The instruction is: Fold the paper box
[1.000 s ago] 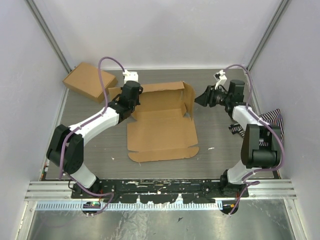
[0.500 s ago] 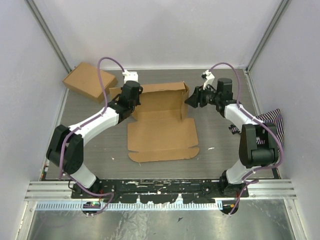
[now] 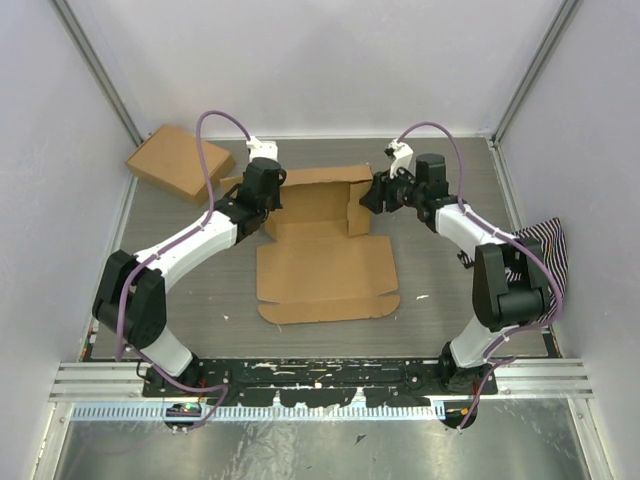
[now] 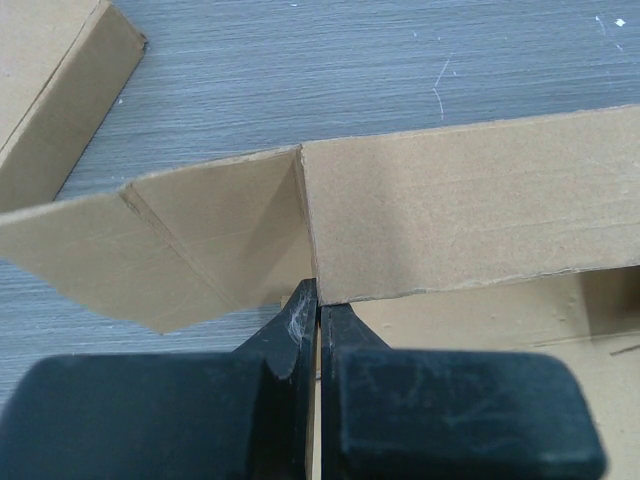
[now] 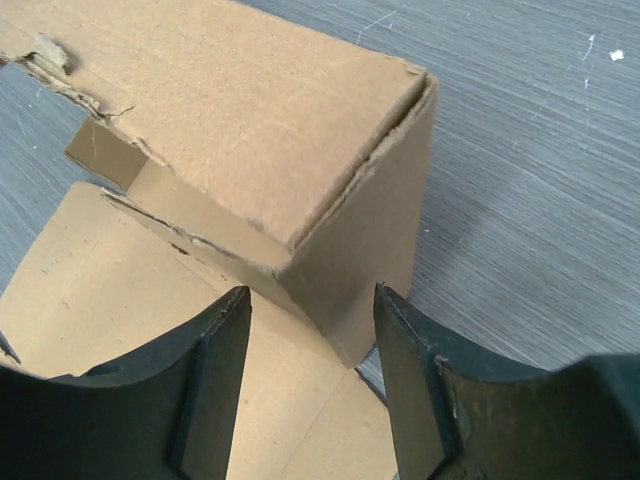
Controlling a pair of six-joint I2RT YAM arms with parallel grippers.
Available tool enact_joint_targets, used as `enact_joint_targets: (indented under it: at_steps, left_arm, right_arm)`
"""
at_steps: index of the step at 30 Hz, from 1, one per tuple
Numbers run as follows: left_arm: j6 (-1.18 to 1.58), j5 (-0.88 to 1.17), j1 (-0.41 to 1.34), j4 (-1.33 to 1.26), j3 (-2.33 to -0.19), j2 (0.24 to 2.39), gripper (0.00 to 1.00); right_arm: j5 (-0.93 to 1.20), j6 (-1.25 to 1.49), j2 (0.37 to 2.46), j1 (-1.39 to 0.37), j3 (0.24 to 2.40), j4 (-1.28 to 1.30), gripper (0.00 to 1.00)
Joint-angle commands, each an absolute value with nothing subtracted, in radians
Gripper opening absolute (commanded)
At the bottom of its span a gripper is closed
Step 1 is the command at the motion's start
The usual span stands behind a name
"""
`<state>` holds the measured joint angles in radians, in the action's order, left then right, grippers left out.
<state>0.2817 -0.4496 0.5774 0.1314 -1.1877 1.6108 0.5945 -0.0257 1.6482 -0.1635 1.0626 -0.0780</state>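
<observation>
Table (image 3: 430,290): grey, scuffed. The paper box (image 3: 320,265) lay mid-table, front panel flat, rear and side walls partly raised. Left gripper (image 4: 317,297): jaws clamped on a thin card edge at the rear-left corner. Right gripper (image 5: 312,300): jaws apart, straddling the doubled right wall. Risk: a push without closing would likely let that wall spring open. The torn edge (image 5: 50,62) could rip further.

From my station, the paper box (image 3: 325,270) lay mid-table (image 3: 430,275), with its flat panel nearest the arms and its raised walls behind. The left gripper (image 4: 318,300) sat at the far left corner and the right gripper (image 5: 310,310) straddled the far right corner. A second box (image 3: 180,163) lay behind and to the left, well apart, and a cloth (image 3: 545,240) lay at the right edge.
</observation>
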Motion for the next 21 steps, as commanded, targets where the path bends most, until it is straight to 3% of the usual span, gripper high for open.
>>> enact_joint_targets:
  at_steps: [1, 13, 15, 18, 21]
  left_arm:
    - [0.283, -0.418, 0.578, 0.182, -1.232, 1.597, 0.05]
    - [0.282, -0.406, 0.578, 0.161, -1.224, 1.610, 0.05]
    - [0.282, -0.410, 0.578, 0.160, -1.223, 1.609, 0.05]
    - [0.281, -0.421, 0.578, 0.164, -1.221, 1.605, 0.05]
    - [0.281, -0.425, 0.578, 0.164, -1.214, 1.598, 0.05]
  right_arm:
    - [0.533, -0.044, 1.664, -0.193, 1.109, -0.130, 0.58]
    - [0.361, 0.040, 1.694, -0.249, 1.043, -0.279, 0.53]
    - [0.295, 0.067, 1.698, -0.260, 1.023, -0.315, 0.48]
    - [0.203, 0.096, 1.698, -0.285, 0.997, -0.345, 0.30]
    - [0.083, 0.102, 1.683, -0.327, 0.959, -0.376, 0.18]
